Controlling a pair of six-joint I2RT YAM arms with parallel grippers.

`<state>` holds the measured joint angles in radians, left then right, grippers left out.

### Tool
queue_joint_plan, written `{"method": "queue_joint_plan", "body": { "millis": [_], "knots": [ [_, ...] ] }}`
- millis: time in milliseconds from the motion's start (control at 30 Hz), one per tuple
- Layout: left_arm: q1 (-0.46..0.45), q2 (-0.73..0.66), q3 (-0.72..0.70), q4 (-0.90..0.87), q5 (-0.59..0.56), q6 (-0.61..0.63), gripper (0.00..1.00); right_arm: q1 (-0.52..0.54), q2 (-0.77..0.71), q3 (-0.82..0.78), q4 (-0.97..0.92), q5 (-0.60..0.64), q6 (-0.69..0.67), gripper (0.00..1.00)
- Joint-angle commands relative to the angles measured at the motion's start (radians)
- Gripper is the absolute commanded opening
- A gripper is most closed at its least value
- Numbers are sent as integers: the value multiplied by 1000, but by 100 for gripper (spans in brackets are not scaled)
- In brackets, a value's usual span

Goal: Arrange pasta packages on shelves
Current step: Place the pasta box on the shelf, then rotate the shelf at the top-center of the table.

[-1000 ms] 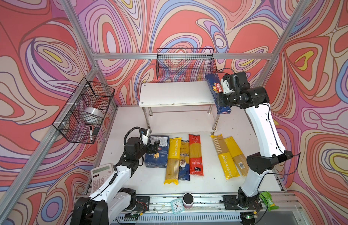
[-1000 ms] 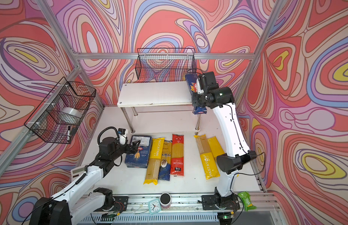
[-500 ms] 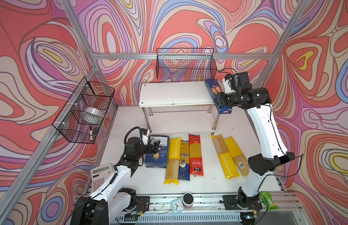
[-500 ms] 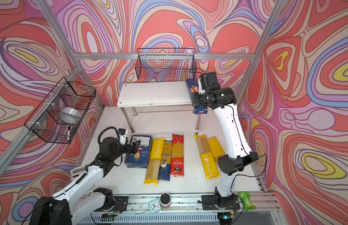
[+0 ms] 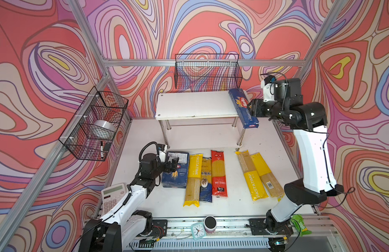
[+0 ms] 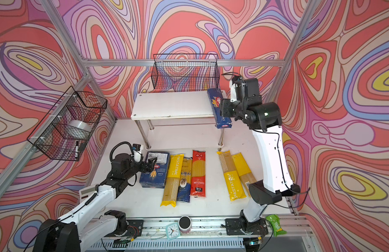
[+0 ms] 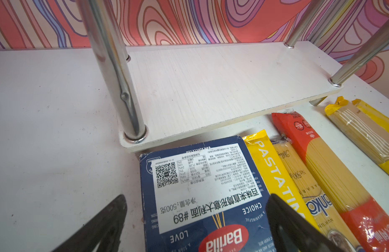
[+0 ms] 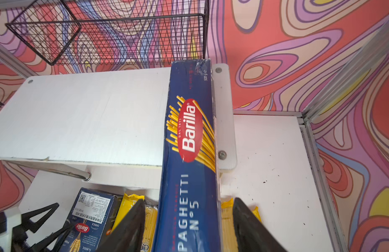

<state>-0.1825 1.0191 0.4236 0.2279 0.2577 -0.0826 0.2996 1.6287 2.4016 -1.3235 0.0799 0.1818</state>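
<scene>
Spaghetti in the slim blue Barilla box (image 5: pixel 243 108) lies label up across the right end of the white rack's top board (image 5: pixel 195 104). Its far end sits near the back edge, close to the black wire basket (image 5: pixel 207 72) on the wall, and its near end juts well past the front edge. The right claw (image 8: pixel 188 199) is opening, drawn back clear of the box. In the right wrist view a sliver of gap shows between each finger and the cardboard, and the box lies beyond the fingertips. Down on the surface (image 5: pixel 163 203), the left claw (image 7: pixel 195 197) is spread wide over the wide blue Barilla box (image 5: pixel 175 174), which lies flat just in front of the rack's lower board (image 7: pixel 211 87). Whether its fingers touch that box I cannot tell. Next to the wide box, side by side, lie a yellow PASTATIME bag (image 5: pixel 194 179), a dark blue bag (image 5: pixel 205 181) and a red bag (image 5: pixel 219 174). Apart from these, toward the right arm, two more yellow bags (image 5: pixel 251 176) lie against each other.
</scene>
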Motion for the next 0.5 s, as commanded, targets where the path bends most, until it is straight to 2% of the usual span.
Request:
{"method": "queue_joint_plan", "body": {
  "millis": [0,133,300,467],
  "knots": [
    [1,-1,10,-2,-6,-7,100,-4,-104,-142,26,22,1,65],
    [0,-8,7,1,-1,-5,100,-4,-218,-323,94,75,15,65],
    [0,-9,5,1,0,-5,100,-4,-258,-371,35,-14,26,61],
    [1,-10,4,2,-5,-7,100,-4,-363,-494,49,18,68,54]
  ]
}}
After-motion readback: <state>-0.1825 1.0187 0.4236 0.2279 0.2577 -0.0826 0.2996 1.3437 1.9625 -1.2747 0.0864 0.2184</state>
